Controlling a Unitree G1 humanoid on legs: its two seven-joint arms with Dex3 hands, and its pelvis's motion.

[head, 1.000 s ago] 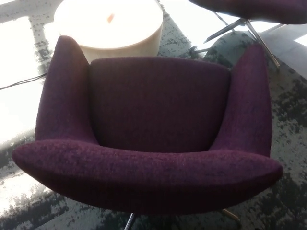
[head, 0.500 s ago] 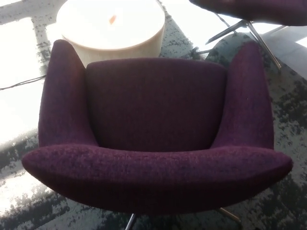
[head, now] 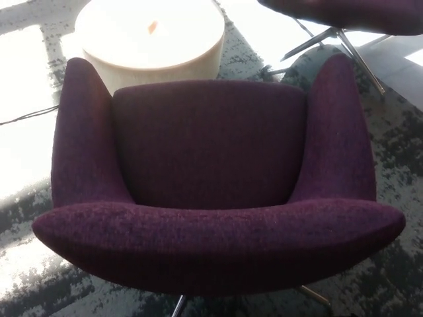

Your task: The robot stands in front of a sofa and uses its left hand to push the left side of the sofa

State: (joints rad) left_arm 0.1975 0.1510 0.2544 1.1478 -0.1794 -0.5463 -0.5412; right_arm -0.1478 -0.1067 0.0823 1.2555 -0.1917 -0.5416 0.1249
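Note:
A dark purple upholstered sofa chair (head: 211, 185) fills the head view, seen from above and behind its backrest (head: 218, 244). Its left armrest (head: 79, 139) and right armrest (head: 340, 132) run away from me on either side of the seat cushion (head: 208, 142). Thin metal legs (head: 178, 305) show under the backrest at the bottom edge. Neither of my hands nor any part of my arms shows.
A round cream table (head: 152, 36) with a small orange object (head: 153, 26) stands just beyond the chair at upper left. A second purple chair on metal legs (head: 340, 33) is at upper right. A black cable (head: 26, 115) lies on the patterned grey carpet (head: 396, 132) at left.
The chair has turned slightly: its left armrest tip has moved left and down, and the backrest's right end has swung further right and lower.

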